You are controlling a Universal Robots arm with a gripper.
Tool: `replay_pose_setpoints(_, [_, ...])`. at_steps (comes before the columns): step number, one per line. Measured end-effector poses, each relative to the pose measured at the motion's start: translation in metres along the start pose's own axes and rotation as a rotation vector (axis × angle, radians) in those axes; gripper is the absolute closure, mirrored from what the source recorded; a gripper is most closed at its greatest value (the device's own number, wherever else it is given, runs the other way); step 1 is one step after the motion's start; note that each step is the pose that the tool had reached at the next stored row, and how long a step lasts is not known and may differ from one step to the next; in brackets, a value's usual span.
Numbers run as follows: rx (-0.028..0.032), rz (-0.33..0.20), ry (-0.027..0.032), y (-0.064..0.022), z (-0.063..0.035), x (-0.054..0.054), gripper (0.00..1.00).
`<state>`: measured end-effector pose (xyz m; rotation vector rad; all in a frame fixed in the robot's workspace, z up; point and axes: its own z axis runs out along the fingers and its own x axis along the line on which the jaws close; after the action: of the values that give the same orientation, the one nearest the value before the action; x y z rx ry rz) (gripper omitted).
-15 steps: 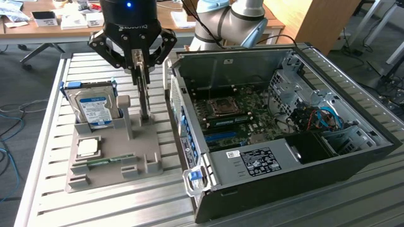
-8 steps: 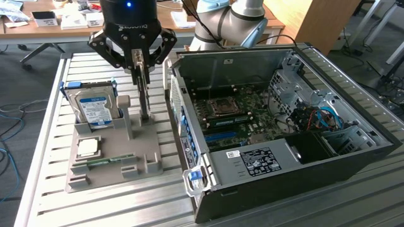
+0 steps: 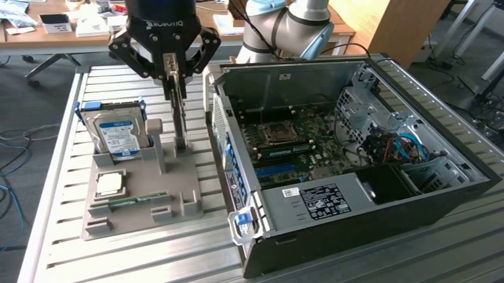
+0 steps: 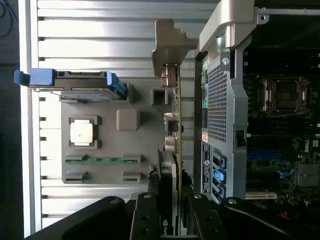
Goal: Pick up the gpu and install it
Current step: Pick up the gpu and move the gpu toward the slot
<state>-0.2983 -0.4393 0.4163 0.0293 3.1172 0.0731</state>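
Robotiq fingers [image 3: 169,66] clasping gpu [image 3: 180,118], Nvidia logo [image 4: 165,230]

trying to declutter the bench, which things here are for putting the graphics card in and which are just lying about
For the job: graphics card, gripped by the claw, standing in the grey rack; open computer case.
Lying about: hard drive, processor chip, green memory stick, all in the same rack.

The gripper [image 3: 174,82] covers the top of the gpu [image 3: 180,121]; the hard drive [image 3: 118,132] label beside it is unreadably small.
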Motion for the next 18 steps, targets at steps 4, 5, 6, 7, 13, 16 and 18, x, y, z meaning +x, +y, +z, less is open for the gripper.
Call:
replay_pose_setpoints(4, [0.0000,0.000,-0.0001,0.0003,-0.0066,0.000,0.73])
replay_pose_setpoints(5, [-0.0001,0.000,0.0000,0.0004,-0.0081,0.000,0.73])
replay_pose_setpoints(6, [-0.0001,0.000,0.0000,0.0005,-0.0095,0.000,0.73])
replay_pose_setpoints(7, [0.0000,0.000,0.0000,0.0005,-0.0109,0.000,0.73])
replay_pose_setpoints(13, [0.0001,0.000,0.0000,0.0007,-0.0140,0.000,0.73])
replay_pose_setpoints(16, [0.0000,0.000,0.0000,0.0007,-0.0140,0.000,0.73])
replay_pose_setpoints(18, [0.0000,0.000,0.0001,0.0007,-0.0140,-0.001,0.73])
